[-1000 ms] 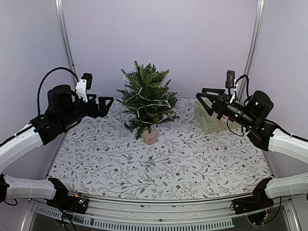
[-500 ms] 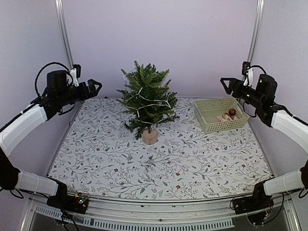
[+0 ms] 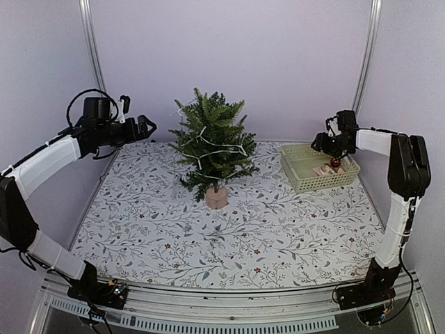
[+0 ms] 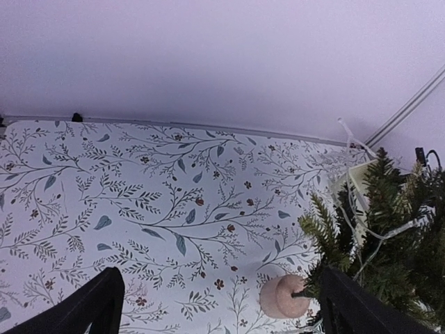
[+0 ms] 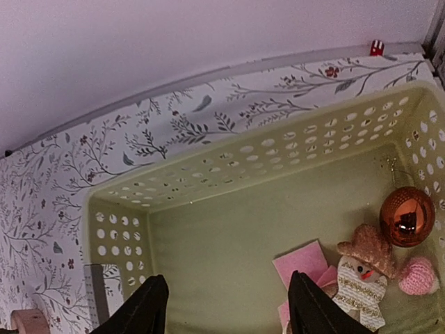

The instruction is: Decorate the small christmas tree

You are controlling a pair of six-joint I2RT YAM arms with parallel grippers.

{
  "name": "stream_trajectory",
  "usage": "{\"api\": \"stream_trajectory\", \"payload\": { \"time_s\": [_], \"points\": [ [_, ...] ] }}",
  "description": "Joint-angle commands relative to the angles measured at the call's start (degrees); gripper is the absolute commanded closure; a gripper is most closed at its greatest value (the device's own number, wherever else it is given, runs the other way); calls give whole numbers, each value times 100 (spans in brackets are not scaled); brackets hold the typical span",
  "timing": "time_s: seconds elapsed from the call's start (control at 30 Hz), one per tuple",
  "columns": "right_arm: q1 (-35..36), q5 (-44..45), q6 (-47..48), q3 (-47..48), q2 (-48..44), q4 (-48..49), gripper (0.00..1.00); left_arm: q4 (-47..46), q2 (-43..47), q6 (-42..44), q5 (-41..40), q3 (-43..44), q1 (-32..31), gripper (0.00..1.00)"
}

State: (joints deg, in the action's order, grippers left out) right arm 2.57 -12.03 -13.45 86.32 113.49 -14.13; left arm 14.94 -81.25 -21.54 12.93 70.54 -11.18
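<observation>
The small christmas tree [image 3: 212, 149] stood upright on the floral counter [image 3: 229, 236], midway between the side edges and nearer the far edge. To the left of it, the left end effector [image 3: 147, 127] hovered over the left side of the counter, fingers spread and empty. The right end effector [image 5: 226, 278] hung over the green basket [image 3: 306, 182] at the far right corner, fingers apart, gripping nothing.

Dark-green tree [image 3: 212, 139], pale-green basket [image 3: 309, 183]
</observation>
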Motion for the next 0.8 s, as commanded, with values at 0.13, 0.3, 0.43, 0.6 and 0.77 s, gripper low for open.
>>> {"api": "stream_trajectory", "payload": {
  "time_s": [0.13, 0.3, 0.43, 0.6, 0.77],
  "points": [
    [3, 335, 271, 1111, 975, -2342, 35, 940, -336, 187, -441, 487, 69, 1],
    [-7, 331, 468, 691, 909, -3036, 32, 1046, -581, 226, -478, 715, 81, 0],
    [-5, 138, 473, 0, 416, -3205, 31, 1073, -838, 261, -424, 971, 81, 1],
    [71, -375, 148, -1008, -508, -3469, 31, 1125, -1069, 160, -429, 1086, 83, 1],
    [498, -579, -304, -2139, -1455, -3735, 28, 1176, -1166, 161, -555, 1091, 94, 1]
  ]
}}
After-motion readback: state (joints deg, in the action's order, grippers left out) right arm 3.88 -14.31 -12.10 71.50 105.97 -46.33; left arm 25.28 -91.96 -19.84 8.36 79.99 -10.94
